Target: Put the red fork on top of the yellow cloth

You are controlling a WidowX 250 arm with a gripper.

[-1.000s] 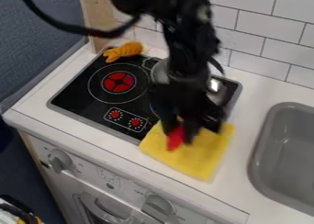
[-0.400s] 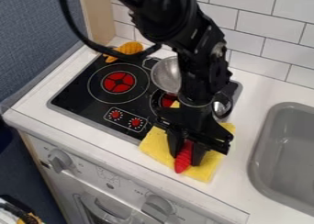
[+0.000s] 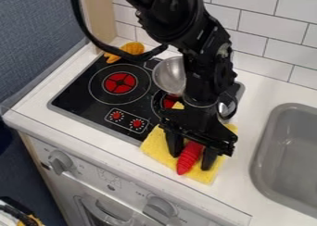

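Camera view, red fork: the red fork (image 3: 189,159) lies on the yellow cloth (image 3: 157,147), its ridged, tapering end toward the counter's (image 3: 238,192) front edge.
Fingers: the gripper (image 3: 191,160) has them spread wide, one on each side of the fork, with yellow showing between fork and finger.
Handling: probably light, stiff plastic, hard to break; the ridges should give grip, though the smooth stretch might slip.
Hold: best across the thick middle; which end is the tines I can't quite make out under the gripper.
Cloth: soft-looking, matt, roughly square, reaching from the black, glassy stovetop (image 3: 80,95) toward the counter's front edge.
Pan: rounded, shiny metal pan (image 3: 166,77) behind.
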